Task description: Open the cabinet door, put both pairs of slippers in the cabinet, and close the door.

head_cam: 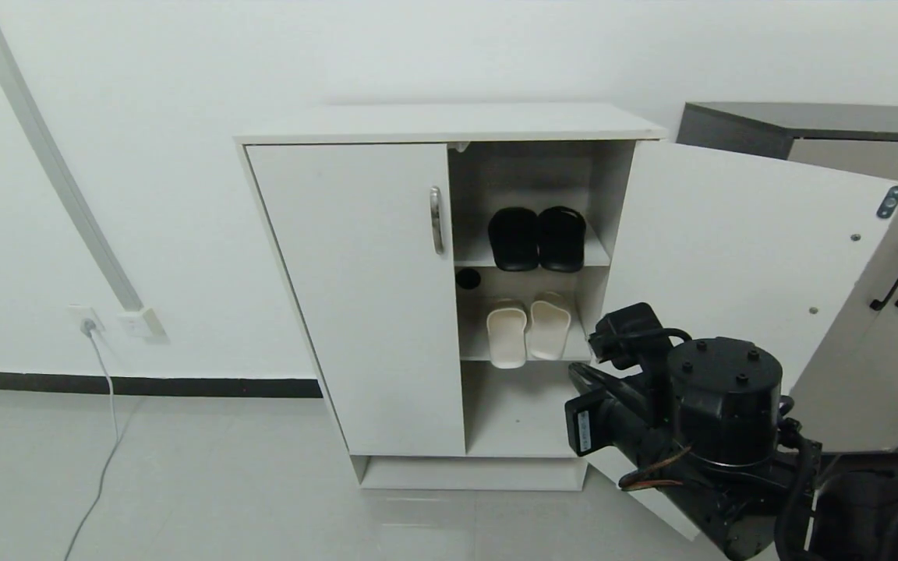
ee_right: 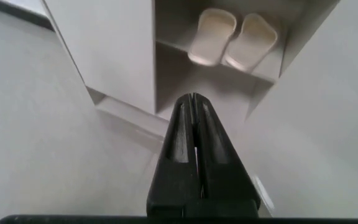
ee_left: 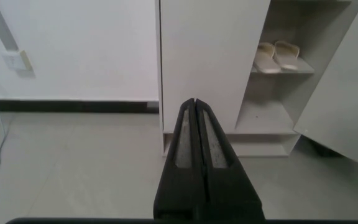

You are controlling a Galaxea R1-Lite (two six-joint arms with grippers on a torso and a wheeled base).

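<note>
The white cabinet (head_cam: 449, 123) has its left door (head_cam: 355, 296) closed and its right door (head_cam: 737, 257) swung open. A black pair of slippers (head_cam: 536, 238) sits on the upper shelf. On the shelf below lies a white pair of slippers (head_cam: 527, 331), also seen as the white pair (ee_left: 277, 56) and the white pair (ee_right: 232, 37). My right arm (head_cam: 652, 389) is low in front of the open door. The right gripper (ee_right: 193, 96) is shut and empty, pointing at the cabinet's bottom compartment. My left gripper (ee_left: 195, 101) is shut and empty, low over the floor facing the closed door.
A grey cabinet (head_cam: 870, 234) with black handles stands just behind the open door on the right. A wall socket (head_cam: 86, 319) with a hanging cable is at the left. The tiled floor (head_cam: 184, 483) in front of the cabinet is free.
</note>
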